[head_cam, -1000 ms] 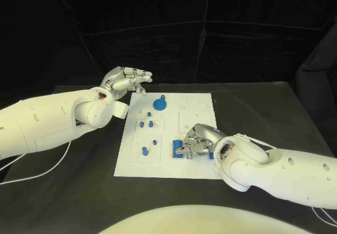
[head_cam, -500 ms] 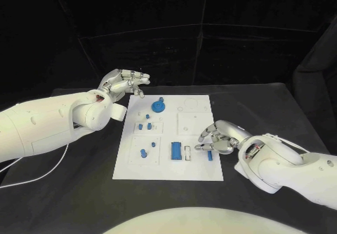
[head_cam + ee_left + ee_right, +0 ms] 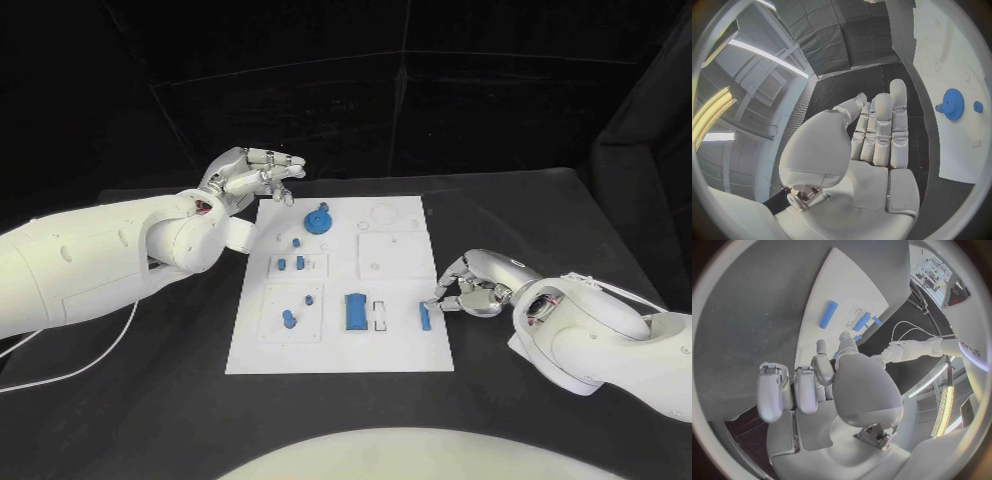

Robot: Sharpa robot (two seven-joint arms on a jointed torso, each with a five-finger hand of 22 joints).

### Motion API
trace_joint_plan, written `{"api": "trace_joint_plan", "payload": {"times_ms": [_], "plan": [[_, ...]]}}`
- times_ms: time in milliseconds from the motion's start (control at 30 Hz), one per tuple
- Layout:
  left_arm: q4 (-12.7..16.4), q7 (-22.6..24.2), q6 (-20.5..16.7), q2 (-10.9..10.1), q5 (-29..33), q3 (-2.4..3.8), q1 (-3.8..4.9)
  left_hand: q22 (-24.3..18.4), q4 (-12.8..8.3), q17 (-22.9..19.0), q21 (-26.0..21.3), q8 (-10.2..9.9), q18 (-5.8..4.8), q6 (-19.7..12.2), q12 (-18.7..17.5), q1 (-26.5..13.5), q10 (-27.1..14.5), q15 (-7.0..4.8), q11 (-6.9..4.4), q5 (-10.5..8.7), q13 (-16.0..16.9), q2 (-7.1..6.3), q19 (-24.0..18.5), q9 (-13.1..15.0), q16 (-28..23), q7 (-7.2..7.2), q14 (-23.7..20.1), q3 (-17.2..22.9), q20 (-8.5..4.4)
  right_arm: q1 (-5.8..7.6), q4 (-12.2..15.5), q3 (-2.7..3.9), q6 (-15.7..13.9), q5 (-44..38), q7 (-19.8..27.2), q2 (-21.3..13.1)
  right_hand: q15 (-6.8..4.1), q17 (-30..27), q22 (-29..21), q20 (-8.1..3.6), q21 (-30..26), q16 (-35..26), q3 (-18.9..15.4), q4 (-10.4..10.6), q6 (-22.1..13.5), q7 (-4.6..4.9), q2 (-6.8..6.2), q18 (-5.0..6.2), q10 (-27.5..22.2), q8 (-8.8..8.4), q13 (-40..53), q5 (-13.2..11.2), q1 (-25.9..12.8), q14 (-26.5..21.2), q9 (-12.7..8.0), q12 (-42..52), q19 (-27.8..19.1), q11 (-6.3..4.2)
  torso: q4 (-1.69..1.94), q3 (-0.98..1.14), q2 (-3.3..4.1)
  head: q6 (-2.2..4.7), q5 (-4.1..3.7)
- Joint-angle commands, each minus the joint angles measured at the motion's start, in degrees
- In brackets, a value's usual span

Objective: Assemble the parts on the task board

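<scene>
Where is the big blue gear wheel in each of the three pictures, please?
Head view: the gear wheel stands at the far left of the white board, near the left hand.
Left wrist view: it lies beyond the fingertips, on the board.
Right wrist view: I cannot find it.
Shared landmark: the white board.

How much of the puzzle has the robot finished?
Some is done: a blue gear sits at the board's far end, and small blue pegs stand in the left blocks. Right now the right robot hand rests by a thin blue bar at the board's right edge. The left robot hand holds nothing. Several white slots look unfilled.
</scene>
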Motion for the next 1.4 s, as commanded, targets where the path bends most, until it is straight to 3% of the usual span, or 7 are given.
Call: {"api": "trace_joint_plan", "payload": {"times_ms": [33,267,700,1000,1167,1233,1400], "plan": [[-0.02,0.52,0.49,0.03,0.15,0.0,0.0,-0.07,0.0,-0.09,-0.37,0.22,0.76,-0.35,0.38,-0.66,-0.37,-0.08,0.16,0.26,-0.07,0.12,-0.04,0.02,0.38,-0.19,-0.36,-0.28,-0.07,-0.11,-0.56,0.0,3.99,-3.79,-4.68,1.04,-0.05,3.78,9.01,0.2,-0.26,-0.22,-0.28,-0.03,0.45,0.02,-0.15,-0.14,0.1,-0.21,-0.08,0.24,-0.19,3.68,-0.09,-0.27,2.01,-0.13,0.04,0.05,0.05,-0.1,-0.25],[0.03,0.56,0.54,0.03,0.15,-0.04,-0.07,-0.07,0.0,-0.09,-0.37,0.22,0.76,-0.35,0.38,-0.66,-0.37,-0.08,0.16,0.26,-0.07,0.12,-0.04,0.02,0.38,-0.19,-0.36,-0.28,-0.07,-0.52,-1.74,-0.01,6.42,-5.07,-6.13,3.1,-0.11,3.58,8.82,0.13,-0.4,-0.37,-0.71,0.23,0.75,-0.02,-0.33,-0.1,0.01,-0.36,-0.2,-0.62,-0.25,3.63,-0.23,-0.55,1.89,-0.17,0.15,-0.1,0.01,-0.28,-0.33],[0.0,0.27,1.3,0.02,0.15,-0.06,-0.1,-0.1,-0.01,-0.14,-0.41,0.26,0.76,-0.35,0.47,-0.64,-0.4,-0.08,0.15,0.27,-0.08,0.18,-0.03,0.02,0.42,-0.22,-0.38,-0.28,-0.07,-0.95,-2.44,-0.01,8.6,-4.99,-6.89,5.62,-0.33,3.71,8.82,-0.04,-0.43,-0.38,-1.09,0.67,2.22,-0.44,-0.16,-0.09,0.03,-0.08,-0.17,-1.29,0.09,3.66,-0.15,-0.72,1.88,-0.48,0.07,-0.11,0.02,-0.5,-0.06],[0.02,0.23,1.38,-0.1,0.15,-0.07,-0.11,-0.1,-0.01,-0.14,-0.41,0.26,0.76,-0.35,0.47,-0.64,-0.4,-0.08,0.15,0.27,-0.08,0.18,-0.03,0.02,0.42,-0.22,-0.38,-0.28,-0.07,-1.05,-2.97,-0.01,10.68,-7.08,-7.98,6.85,-0.61,3.83,8.85,-0.34,-0.44,-0.38,-0.77,-0.6,2.99,-0.69,0.25,-0.1,0.03,-0.15,-0.1,-1.34,2.74,3.7,0.02,-0.9,1.9,-0.77,0.08,-0.09,0.01,-0.58,0.01],[0.02,0.21,1.48,-0.12,0.15,-0.07,-0.11,-0.1,-0.01,-0.14,-0.41,0.26,0.76,-0.35,0.47,-0.64,-0.4,-0.08,0.15,0.27,-0.08,0.18,-0.03,0.02,0.42,-0.22,-0.38,-0.28,-0.07,-1.06,-3.52,-0.01,11.91,-9.29,-8.88,7.81,-0.76,3.71,8.78,-0.49,-0.52,-0.52,0.64,-2.49,2.97,-0.78,1.84,-0.08,-0.14,-0.6,-0.21,-2.97,6.15,3.66,-0.03,-1.29,1.84,-0.9,0.03,-0.08,0.0,-0.6,0.03],[0.03,0.2,1.51,-0.12,0.15,-0.07,-0.11,-0.1,-0.01,-0.14,-0.41,0.26,0.76,-0.35,0.47,-0.64,-0.4,-0.08,0.15,0.27,-0.08,0.18,-0.03,0.02,0.42,-0.22,-0.38,-0.28,-0.07,-1.07,-3.77,-0.01,12.84,-10.83,-9.2,8.38,-0.83,3.62,8.69,-0.6,-0.6,-0.62,1.93,-3.65,2.94,-0.75,2.79,-0.06,-0.36,-0.91,-0.39,-5.72,8.15,3.63,-0.12,-1.7,1.78,-0.92,0.04,-0.09,0.0,-0.6,0.02],[0.07,0.19,1.54,-0.19,0.15,-0.08,-0.11,-0.1,-0.01,-0.14,-0.41,0.26,0.76,-0.35,0.47,-0.64,-0.4,-0.08,0.15,0.27,-0.08,0.18,-0.03,0.02,0.42,-0.22,-0.38,-0.28,-0.07,-1.07,-4.07,-0.02,14.32,-13.67,-9.6,9.18,-0.75,3.26,8.34,-0.58,-0.87,-0.91,3.54,-4.65,2.8,-0.63,3.37,0.03,-0.79,-1.52,-0.89,-7.51,9.56,3.54,-0.36,-2.63,1.53,-0.85,0.12,-0.09,0.01,-0.62,-0.06]]}}
